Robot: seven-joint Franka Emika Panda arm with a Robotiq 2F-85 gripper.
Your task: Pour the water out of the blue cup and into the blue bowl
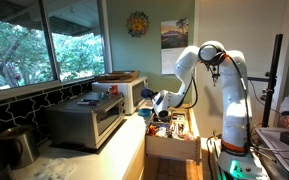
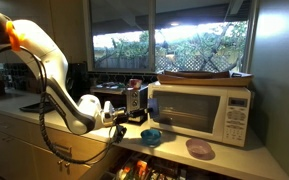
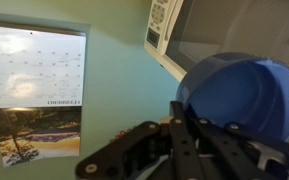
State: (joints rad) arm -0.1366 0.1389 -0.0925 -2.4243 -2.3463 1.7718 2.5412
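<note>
My gripper [image 3: 189,125] is shut on the rim of the blue cup [image 3: 239,95], a dark royal-blue vessel that fills the right of the wrist view. The wrist view looks sideways at the wall, so the cup is held tilted. In an exterior view my gripper [image 2: 120,116] hangs over the counter just left of and above the blue bowl [image 2: 151,136], a small turquoise dish in front of the microwave. In an exterior view the gripper [image 1: 163,101] is beside the microwave; the bowl is visible there. I cannot see any water.
A white microwave [image 2: 202,110] stands right of the bowl, with a pink dish [image 2: 199,149] in front of it. A toaster oven [image 1: 84,122] sits on the counter. An open drawer [image 1: 174,130] of items lies below. A calendar [image 3: 36,90] hangs on the wall.
</note>
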